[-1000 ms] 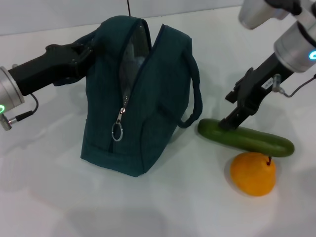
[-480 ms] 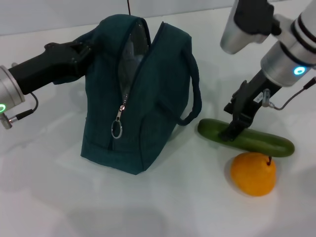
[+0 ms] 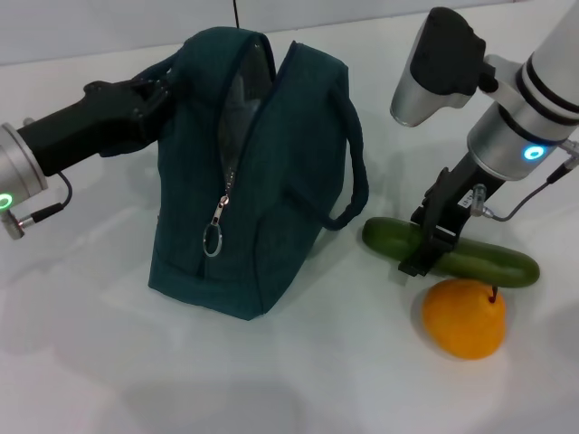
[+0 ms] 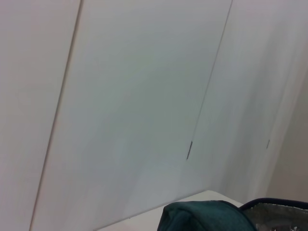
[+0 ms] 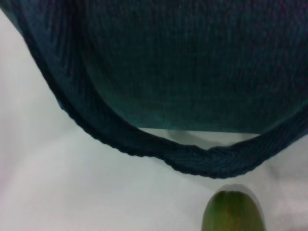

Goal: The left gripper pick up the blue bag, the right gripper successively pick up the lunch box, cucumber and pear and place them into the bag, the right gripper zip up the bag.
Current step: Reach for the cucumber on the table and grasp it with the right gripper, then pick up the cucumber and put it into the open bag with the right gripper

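Here the head view shows the right gripper [image 3: 423,246] with fingers down around the cucumber [image 3: 450,252], which lies flat beside the pear [image 3: 464,317], long axis across the table; the right wrist view shows only its end (and the bag handle). The left gripper [image 3: 149,95] is clamped on the blue bag [image 3: 262,172]

White tabletop [image 3: 109,362], pale panelled wall [image 4: 134,96] with thin vertical seams.
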